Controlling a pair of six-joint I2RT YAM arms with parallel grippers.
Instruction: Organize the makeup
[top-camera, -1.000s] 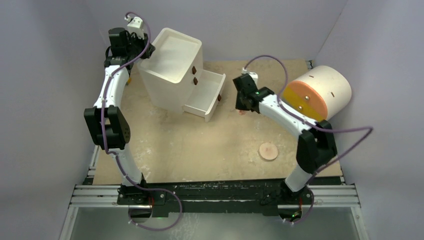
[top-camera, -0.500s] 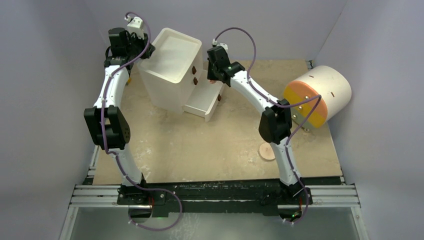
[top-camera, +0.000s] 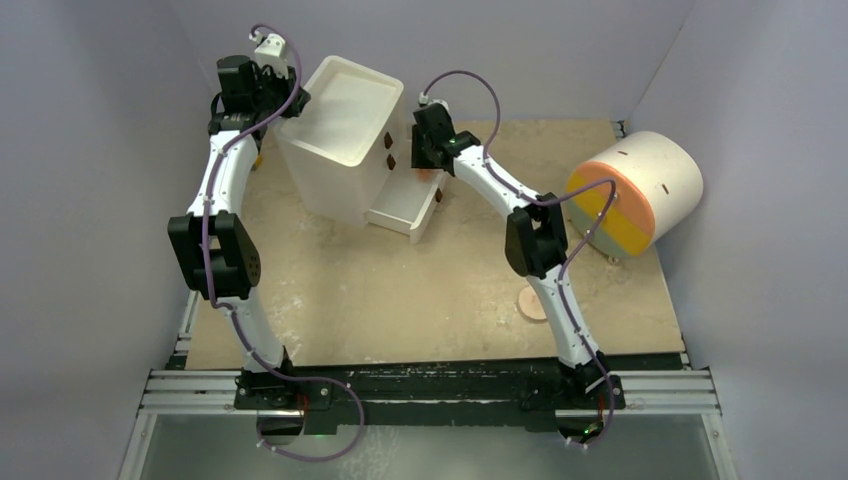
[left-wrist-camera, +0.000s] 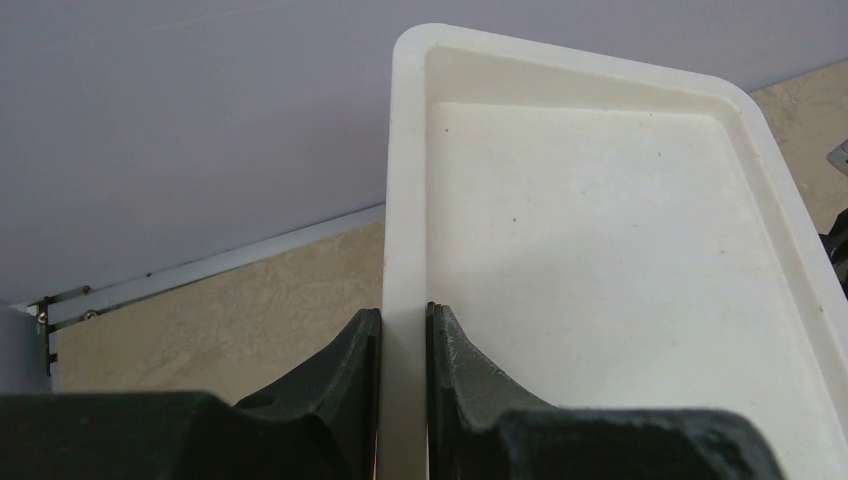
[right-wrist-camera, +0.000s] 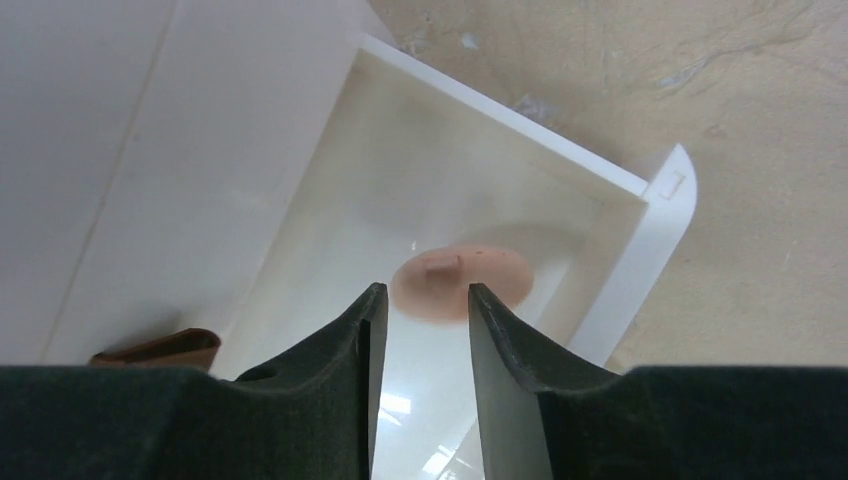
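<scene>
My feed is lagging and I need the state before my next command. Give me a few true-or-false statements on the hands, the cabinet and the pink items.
1. The left hand is clamped on the cabinet top rim. True.
2. The right hand hovers over bare table. False: it is over the open drawer.
3. A round pink item shows inside that drawer. True.
4. Every cabinet drawer is shut. False: one is pulled out.
5. No pink item is left on the table. False: a pink compact lies there, partly behind the right arm.
</scene>
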